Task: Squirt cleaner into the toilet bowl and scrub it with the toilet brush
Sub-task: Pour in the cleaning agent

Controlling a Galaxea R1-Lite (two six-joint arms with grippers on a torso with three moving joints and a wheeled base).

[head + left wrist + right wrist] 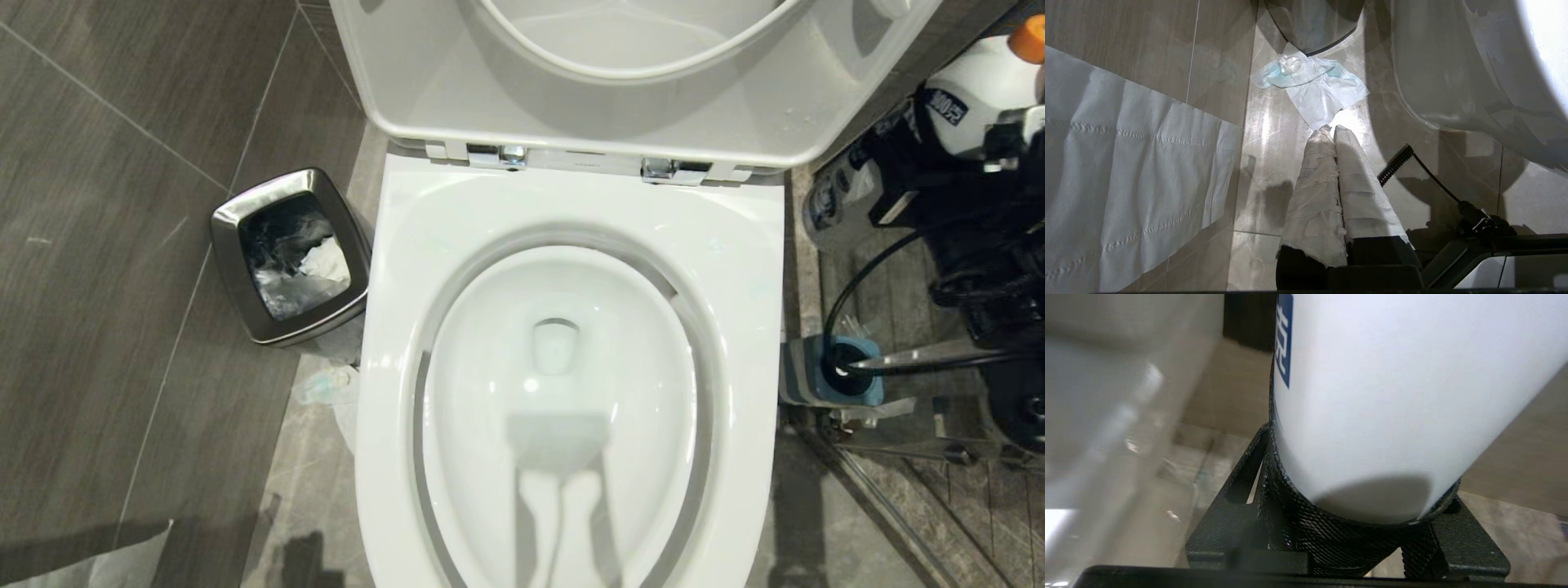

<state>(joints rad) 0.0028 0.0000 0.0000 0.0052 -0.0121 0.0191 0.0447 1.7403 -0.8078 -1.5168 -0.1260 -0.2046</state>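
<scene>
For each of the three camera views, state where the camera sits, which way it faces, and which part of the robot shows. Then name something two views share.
Head view: high, facing down on the open toilet bowl; right gripper shows at the edge.
Left wrist view: low, facing the floor; shut, wrapped left gripper shows.
Right wrist view: behind the fingers, facing a white bottle they clamp.
Shared: head and left wrist views both show the crumpled tissue.

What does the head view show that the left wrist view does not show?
Only the head view: the open white ceramic toilet bowl seen from above, the square blue-topped brush holder, and the white bottle with orange cap at the right gripper.

Only the left wrist view: the left gripper's paper-wrapped fingers pressed together, and a long white paper sheet.

Both: the steel waste bin, crumpled blue-white tissue, grey floor tiles.
</scene>
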